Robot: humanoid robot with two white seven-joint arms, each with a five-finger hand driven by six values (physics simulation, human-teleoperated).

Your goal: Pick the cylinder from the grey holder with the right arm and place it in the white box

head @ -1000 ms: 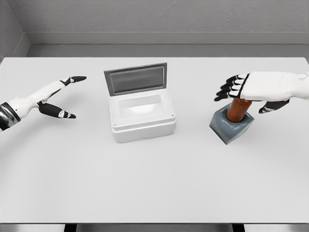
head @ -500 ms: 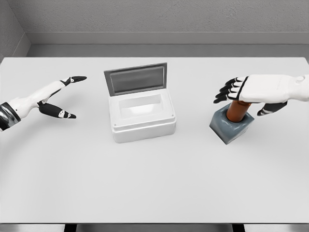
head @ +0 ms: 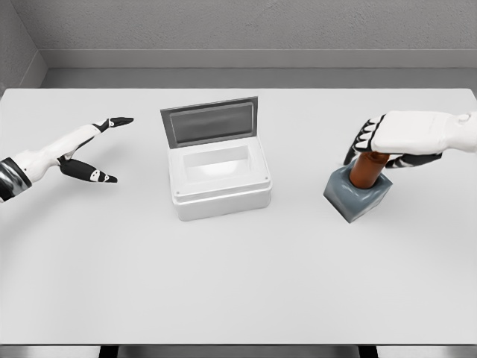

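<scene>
Spanning the view, a white table [head: 238, 283] holds a white box [head: 218, 183], lid raised, left of the right hand [head: 395, 138]. That hand's fingers curl around the brown cylinder [head: 367, 170], upright in the grey holder [head: 358, 194] beneath. The left hand [head: 82, 153] rests wide.

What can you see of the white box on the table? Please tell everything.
The white box is rectangular with rounded corners and thick, glossy, plastic-looking walls. Its grey lid stands open, hinged at the far edge and tilted back. The hollow looks empty. It sits on the white table left of centre, touching neither hand.
</scene>
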